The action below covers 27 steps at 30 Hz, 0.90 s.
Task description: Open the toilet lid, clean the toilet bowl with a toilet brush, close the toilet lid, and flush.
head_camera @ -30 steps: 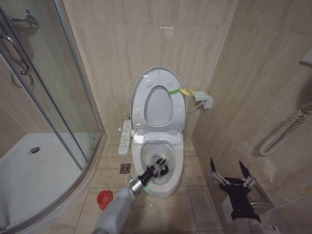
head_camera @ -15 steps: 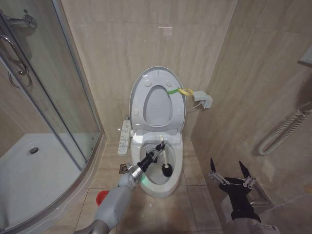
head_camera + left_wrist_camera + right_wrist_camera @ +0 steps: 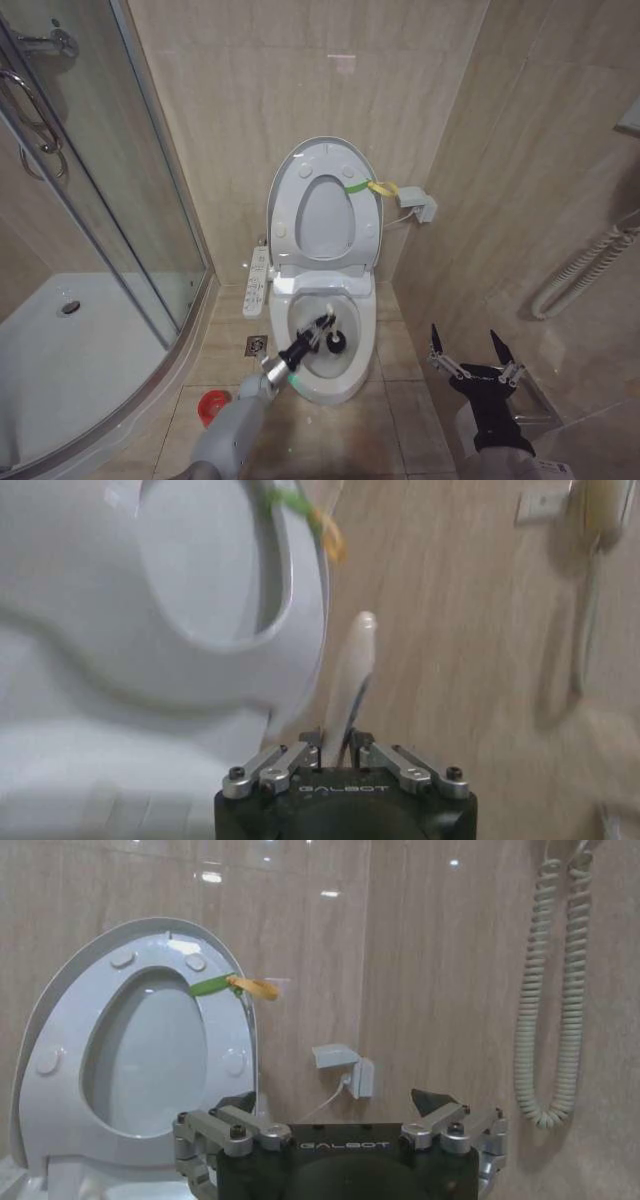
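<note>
The toilet lid (image 3: 322,147) stands raised against the wall with the ring seat in front of it; its yellow-green strap (image 3: 366,187) hangs at the right edge. Below it lies the white toilet bowl (image 3: 342,372). My left gripper (image 3: 314,336) reaches into the bowl, shut on the toilet brush, whose dark head (image 3: 338,339) is inside the basin. In the left wrist view the gripper (image 3: 336,744) pinches the white handle (image 3: 352,660) beside the lid (image 3: 200,577). My right gripper (image 3: 470,349) waits open, low at the right, facing the lid (image 3: 95,971).
The red holder cup (image 3: 213,408) sits on the floor left of the bowl, near a floor drain (image 3: 257,346). The white button panel (image 3: 256,282) runs along the bowl's left. A glass shower enclosure (image 3: 100,220) stands left; a coiled hose (image 3: 555,990) and wall box (image 3: 345,1065) are right.
My left gripper swung the brush up toward the back of the bowl, then brought it forward and down into the basin again. The right arm has stayed still.
</note>
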### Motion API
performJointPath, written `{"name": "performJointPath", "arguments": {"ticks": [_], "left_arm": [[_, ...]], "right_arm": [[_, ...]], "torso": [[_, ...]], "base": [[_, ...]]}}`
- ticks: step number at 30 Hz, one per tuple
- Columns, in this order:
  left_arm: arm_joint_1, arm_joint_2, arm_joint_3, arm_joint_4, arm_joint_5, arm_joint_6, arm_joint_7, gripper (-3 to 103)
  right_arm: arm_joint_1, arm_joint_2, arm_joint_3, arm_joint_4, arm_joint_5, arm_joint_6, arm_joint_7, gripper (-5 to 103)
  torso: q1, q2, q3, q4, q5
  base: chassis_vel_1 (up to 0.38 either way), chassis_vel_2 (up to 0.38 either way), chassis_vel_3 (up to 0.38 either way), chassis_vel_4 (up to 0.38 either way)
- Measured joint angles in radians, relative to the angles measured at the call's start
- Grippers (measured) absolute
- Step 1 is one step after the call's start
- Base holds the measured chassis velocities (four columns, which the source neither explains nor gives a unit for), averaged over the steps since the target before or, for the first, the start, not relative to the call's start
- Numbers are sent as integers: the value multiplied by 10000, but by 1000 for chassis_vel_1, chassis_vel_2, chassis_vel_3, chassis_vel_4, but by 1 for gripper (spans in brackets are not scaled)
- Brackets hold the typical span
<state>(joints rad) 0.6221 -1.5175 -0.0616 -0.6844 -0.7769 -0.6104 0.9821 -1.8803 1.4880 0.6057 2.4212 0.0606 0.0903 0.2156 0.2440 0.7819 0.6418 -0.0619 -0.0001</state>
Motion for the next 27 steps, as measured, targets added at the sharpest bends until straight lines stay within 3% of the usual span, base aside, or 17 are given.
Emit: {"name": "performJointPath", "arguments": {"ticks": [6, 10, 14, 23, 27], "left_arm": [[-103, -238, -23, -281, -302, 128, -142, 17], [-145, -492, -79, 885, -32, -18, 1, 15], [-170, -502, -130, 1255, 11, -82, 43, 15], [-307, -84, -76, 58, -371, 137, -461, 15], [-662, -92, -64, 138, -438, 132, -569, 15]], "right_arm": [[0, 1, 0, 0, 0, 0, 0, 100], [0, 1, 0, 0, 0, 0, 0, 100], [0, 0, 0, 0, 0, 0, 0, 100], [0, 1, 0, 0, 0, 0, -1, 100], [0, 1, 0, 0, 0, 0, 0, 100]], "torso": [[0, 0, -1, 3, 0], [-1, 1, -3, 8, 1], [-6, 6, -9, 7, -1], [0, 0, 2, 5, 1], [0, 0, 0, 2, 2]], "base": [[0, 0, 0, 0], [0, 0, 0, 0], [0, 0, 0, 0], [0, 0, 0, 0], [0, 0, 0, 0]]}}
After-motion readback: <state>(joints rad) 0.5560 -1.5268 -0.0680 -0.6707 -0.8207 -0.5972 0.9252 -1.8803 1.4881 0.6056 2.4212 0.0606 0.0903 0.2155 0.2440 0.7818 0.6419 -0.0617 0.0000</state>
